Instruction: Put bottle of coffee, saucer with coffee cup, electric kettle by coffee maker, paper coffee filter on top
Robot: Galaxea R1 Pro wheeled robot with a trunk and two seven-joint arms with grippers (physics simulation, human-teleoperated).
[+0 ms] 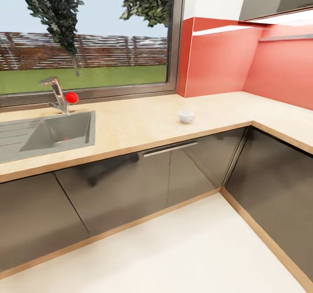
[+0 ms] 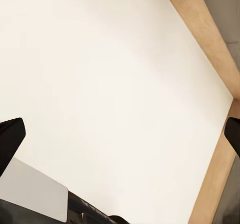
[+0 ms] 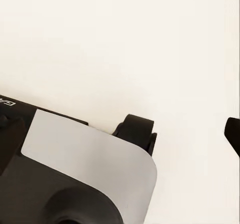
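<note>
Floor (image 1: 182, 249) nearest; both pincers hang open over it, and I'd take the light, brittle, slippery coffee cup (image 1: 186, 116) on the surface (image 1: 130, 127) across its rim.

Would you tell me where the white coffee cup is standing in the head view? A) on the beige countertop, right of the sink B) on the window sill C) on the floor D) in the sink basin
A: the coffee cup stands alone on the kitchen countertop, well right of the sink.
</note>
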